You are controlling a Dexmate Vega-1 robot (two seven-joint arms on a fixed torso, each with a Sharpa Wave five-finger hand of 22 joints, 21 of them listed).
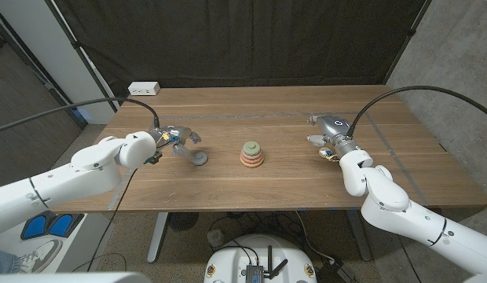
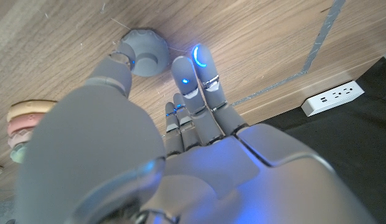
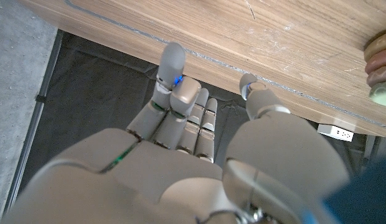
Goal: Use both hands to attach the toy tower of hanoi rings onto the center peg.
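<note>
The ring stack [image 1: 252, 154] stands at the table's middle, with pink and orange rings below and a green one on top; its edge also shows as the stack [image 2: 22, 130] and the stack [image 3: 380, 65] in the wrist views. A loose grey ring [image 1: 199, 159] lies on the wood to the stack's left. My left hand [image 1: 177, 141] hovers just left of the grey ring [image 2: 145, 53] with its fingers [image 2: 196, 74] stretched out and its thumb tip at the ring's edge, gripping nothing. My right hand [image 1: 330, 135] stays to the right of the stack with its fingers [image 3: 174, 93] extended and nothing in it.
A white power strip [image 1: 144, 88] sits at the table's far left corner, also seen as the power strip [image 2: 333, 98]. A black curtain hangs behind the wooden table [image 1: 251, 110]. Black cables arc over both arms.
</note>
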